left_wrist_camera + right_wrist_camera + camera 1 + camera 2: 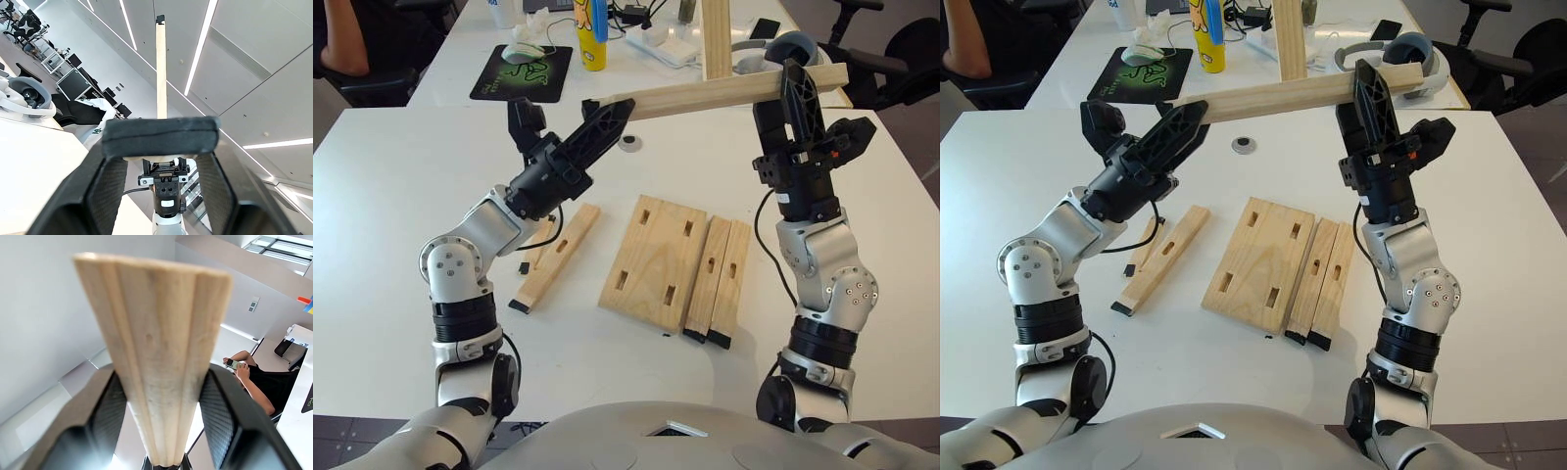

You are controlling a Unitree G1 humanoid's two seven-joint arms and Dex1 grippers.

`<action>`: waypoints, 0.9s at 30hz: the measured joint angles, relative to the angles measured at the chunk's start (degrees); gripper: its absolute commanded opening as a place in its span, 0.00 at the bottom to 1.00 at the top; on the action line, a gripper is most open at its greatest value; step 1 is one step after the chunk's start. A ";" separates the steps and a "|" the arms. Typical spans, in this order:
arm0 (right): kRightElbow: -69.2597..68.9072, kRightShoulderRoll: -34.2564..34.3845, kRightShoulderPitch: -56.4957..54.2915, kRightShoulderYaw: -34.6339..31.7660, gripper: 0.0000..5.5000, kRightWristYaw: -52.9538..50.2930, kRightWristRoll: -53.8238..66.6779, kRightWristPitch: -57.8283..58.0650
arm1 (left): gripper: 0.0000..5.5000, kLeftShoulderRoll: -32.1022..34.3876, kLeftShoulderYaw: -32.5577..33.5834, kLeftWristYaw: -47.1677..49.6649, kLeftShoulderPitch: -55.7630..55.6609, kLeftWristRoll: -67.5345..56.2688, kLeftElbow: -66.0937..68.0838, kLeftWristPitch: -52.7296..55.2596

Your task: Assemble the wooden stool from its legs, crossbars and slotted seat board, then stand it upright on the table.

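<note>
Both grippers hold a T-shaped wooden piece in the air over the table's far half. Its long bar [705, 95] runs level from my left gripper [607, 113], shut on its left end, to my right gripper [800, 83], shut near its right end. A second bar [716, 39] rises upright from the long one. In the right wrist view the bar [156, 357] sits between the fingers [110, 416]. Below lie the slotted seat board [656, 259], two legs [722, 282] against its right edge, and another leg [556, 257] to its left.
A small round disc [629, 143] lies on the table under the raised bar. The desk behind carries a mouse pad with a mouse [524, 70], a yellow bottle [592, 34], a white power strip [666, 44] and a VR headset.
</note>
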 measured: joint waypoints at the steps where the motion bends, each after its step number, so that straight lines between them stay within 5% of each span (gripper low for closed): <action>1: -0.17 -0.11 0.08 0.21 0.38 0.71 -1.41 -0.29 | 0.51 0.49 -0.30 -0.09 0.04 0.56 -0.08 0.00; 3: -0.64 -0.10 0.12 0.35 0.38 1.54 -3.31 -0.92 | 0.58 1.20 -0.42 -0.74 0.30 0.99 -0.20 0.41; 12: -1.06 -0.21 0.18 0.55 0.37 4.49 -7.44 -1.83 | 0.58 10.29 -1.56 -6.96 1.07 0.01 -0.91 7.94; 18: 0.36 -2.83 0.22 -1.37 0.37 5.27 -12.24 -3.11 | 0.58 20.76 -5.95 -20.23 6.17 9.51 -2.59 10.12; 27: -1.05 -6.59 3.08 -2.18 0.37 7.39 -12.94 0.17 | 0.58 23.71 -13.95 -28.86 10.39 24.52 -4.60 4.51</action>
